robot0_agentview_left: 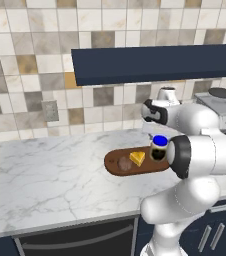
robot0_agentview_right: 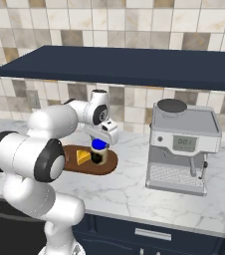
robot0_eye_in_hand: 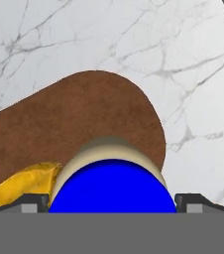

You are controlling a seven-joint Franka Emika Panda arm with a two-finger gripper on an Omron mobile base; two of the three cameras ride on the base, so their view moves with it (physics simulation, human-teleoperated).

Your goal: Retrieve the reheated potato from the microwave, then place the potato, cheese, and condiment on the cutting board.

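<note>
I see the marble counter (robot0_agentview_left: 45,175) running wide across the scene, with a tiled wall (robot0_agentview_left: 30,55) behind it and a dark blue shelf (robot0_agentview_right: 134,64) hanging over it. On the right of the counter stands a steel coffee machine (robot0_agentview_right: 181,147), well apart from the board. The cutting board (robot0_agentview_left: 117,172) lies flat on the counter to the left of that machine, a dark reddish-brown oval. All three food items sit on it. The condiment (robot0_agentview_right: 99,152) stands upright at the board's right part (blue lid, pale band, dark body). Just left of it lies the cheese (robot0_agentview_left: 137,158), a yellow wedge, and left of that the potato (robot0_agentview_left: 125,163), a dull round lump near the board's left end.

My gripper (robot0_agentview_right: 100,138) hangs directly above the jar. In the hand view the blue lid fills the space between the two finger tips (robot0_eye_in_hand: 34,202), which stand wide, one at each side of it. The fingers meet the lid's edges there, so I read the jaws as closed on the lid. The cheese peeks in at the lower left of that view.
</note>
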